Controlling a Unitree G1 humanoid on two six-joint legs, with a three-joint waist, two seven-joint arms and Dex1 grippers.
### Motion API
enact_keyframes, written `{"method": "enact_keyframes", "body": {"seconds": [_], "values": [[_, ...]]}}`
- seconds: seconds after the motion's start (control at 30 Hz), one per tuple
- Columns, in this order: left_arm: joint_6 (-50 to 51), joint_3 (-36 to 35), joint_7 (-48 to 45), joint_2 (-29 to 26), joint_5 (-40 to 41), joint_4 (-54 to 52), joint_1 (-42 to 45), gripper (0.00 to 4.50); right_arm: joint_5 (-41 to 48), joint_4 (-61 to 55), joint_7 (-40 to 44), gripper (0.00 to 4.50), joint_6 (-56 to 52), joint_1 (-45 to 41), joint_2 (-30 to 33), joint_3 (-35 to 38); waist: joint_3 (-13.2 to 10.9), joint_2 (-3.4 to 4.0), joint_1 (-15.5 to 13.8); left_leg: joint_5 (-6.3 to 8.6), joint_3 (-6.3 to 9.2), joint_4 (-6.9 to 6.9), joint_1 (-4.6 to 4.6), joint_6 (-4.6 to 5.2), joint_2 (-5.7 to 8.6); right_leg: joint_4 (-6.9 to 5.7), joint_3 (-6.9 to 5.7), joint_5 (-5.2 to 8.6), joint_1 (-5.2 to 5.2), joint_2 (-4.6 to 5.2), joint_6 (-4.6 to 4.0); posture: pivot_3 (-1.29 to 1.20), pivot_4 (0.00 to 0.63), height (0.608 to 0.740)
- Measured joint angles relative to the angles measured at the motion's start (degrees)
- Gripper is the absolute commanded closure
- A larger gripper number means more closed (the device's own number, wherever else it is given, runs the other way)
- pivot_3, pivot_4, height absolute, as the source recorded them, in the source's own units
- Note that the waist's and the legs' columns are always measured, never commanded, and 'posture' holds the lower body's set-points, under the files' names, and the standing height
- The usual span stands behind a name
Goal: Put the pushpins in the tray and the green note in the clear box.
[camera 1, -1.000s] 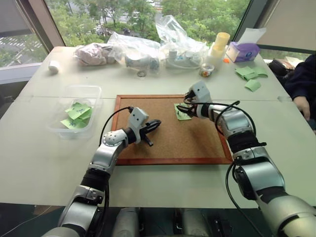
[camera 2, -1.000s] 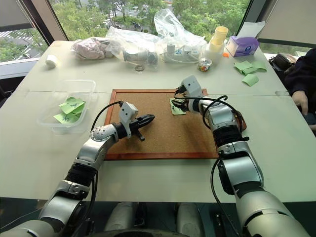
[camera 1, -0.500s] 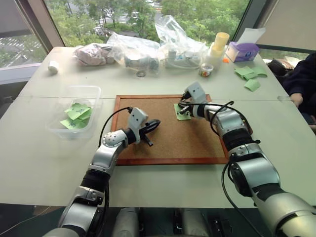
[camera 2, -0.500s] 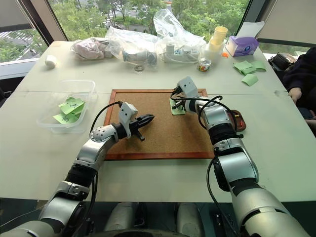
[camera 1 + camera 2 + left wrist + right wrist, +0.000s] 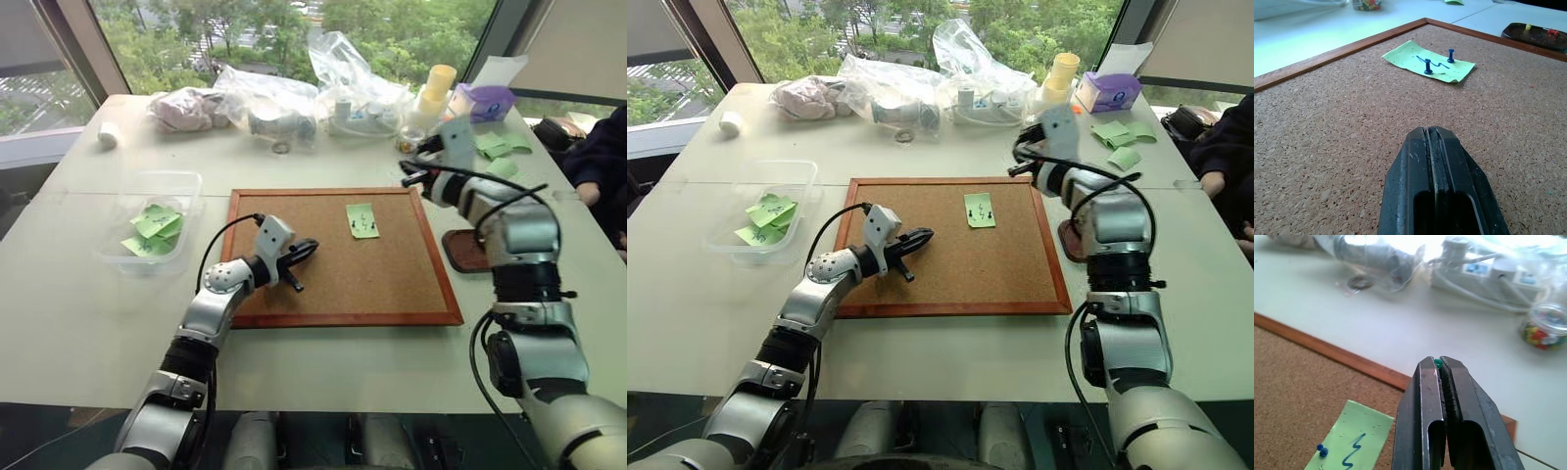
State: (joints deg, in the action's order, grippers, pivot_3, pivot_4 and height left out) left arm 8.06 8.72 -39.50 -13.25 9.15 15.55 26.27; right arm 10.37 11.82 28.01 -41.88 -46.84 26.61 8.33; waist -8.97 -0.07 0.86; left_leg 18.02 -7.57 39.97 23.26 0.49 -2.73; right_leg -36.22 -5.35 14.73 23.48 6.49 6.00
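Observation:
The green note (image 5: 362, 220) lies flat on the cork board, with two small blue pushpins (image 5: 1428, 66) stuck in it. My right gripper (image 5: 407, 174) is raised over the board's far right corner, away from the note. It is shut on a tiny green pushpin (image 5: 1438, 363) that shows at its fingertips. The dark oval tray (image 5: 468, 253) sits just right of the board, partly behind my right arm, with a yellow and a red pin in it. At the left, the clear box (image 5: 147, 220) holds several green notes. My left gripper (image 5: 312, 245) hovers shut and empty over the board's left half.
The framed cork board (image 5: 294, 294) fills the table's middle. Clear plastic bags (image 5: 284, 98), a power strip and a small cup of coloured bits (image 5: 1542, 328) line the far edge. Loose green notes (image 5: 495, 147) and a purple box (image 5: 485, 101) lie far right, near a person's arm (image 5: 602, 147).
My right gripper closed at the note's upper edge, then rose and swung right, away from it, uncovering the note. The left arm stayed still.

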Motion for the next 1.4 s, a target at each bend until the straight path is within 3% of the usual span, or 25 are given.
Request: {"method": "enact_keyframes", "body": {"seconds": [0.27,0.4,0.53,0.63,0.87,1.4], "values": [[-0.5,0.3,-0.3,0.4,-0.2,1.0,0.5,4.50,2.3,-11.2,-1.0,4.43,-10.0,15.0,8.9,7.1,0.1,0.22,-0.3,0.04,0.01,-0.01,0.00,0.06,0.03,0.06,0.00,0.00,-0.04,0.02,0.00,0.00,0.150,0.740],[-0.9,0.1,-0.4,0.2,-0.3,2.1,0.6,4.50,2.6,-13.1,-0.6,4.43,-11.7,23.4,9.5,7.9,0.3,0.47,0.0,0.03,0.01,0.00,-0.13,0.06,0.02,0.00,0.02,-0.01,-0.08,0.02,-0.01,0.00,0.150,0.740],[-1.0,0.0,-0.5,0.2,-0.5,2.4,0.8,4.50,3.8,-14.2,-0.6,4.43,-12.4,25.5,9.4,8.0,0.4,0.60,-0.1,0.04,0.10,0.00,-0.19,0.08,0.01,-0.01,0.08,-0.01,-0.10,0.03,-0.02,0.00,0.150,0.740],[-1.1,0.1,-0.7,0.3,-0.5,2.5,0.9,4.50,4.7,-14.9,-0.7,3.63,-12.5,25.8,9.4,7.9,0.4,0.59,-0.1,0.06,0.10,0.00,-0.17,0.11,0.01,0.01,0.08,-0.01,-0.10,0.03,-0.02,0.00,0.150,0.740],[-1.1,0.1,-1.0,0.2,-0.6,2.4,0.9,4.50,5.9,-15.3,-1.3,0.06,-12.9,26.2,9.5,7.9,0.4,0.59,-0.1,0.07,0.11,-0.01,-0.17,0.13,0.01,0.02,0.08,-0.01,-0.10,0.03,-0.02,0.00,0.150,0.740],[-1.1,-0.2,-0.9,0.2,-0.8,2.4,0.8,4.50,10.6,-20.4,0.5,0.02,-14.8,22.6,8.3,4.7,0.4,0.59,-0.1,0.10,0.14,0.00,-0.16,0.17,0.00,0.02,0.08,-0.01,-0.09,0.04,-0.02,0.00,0.150,0.740]]}}
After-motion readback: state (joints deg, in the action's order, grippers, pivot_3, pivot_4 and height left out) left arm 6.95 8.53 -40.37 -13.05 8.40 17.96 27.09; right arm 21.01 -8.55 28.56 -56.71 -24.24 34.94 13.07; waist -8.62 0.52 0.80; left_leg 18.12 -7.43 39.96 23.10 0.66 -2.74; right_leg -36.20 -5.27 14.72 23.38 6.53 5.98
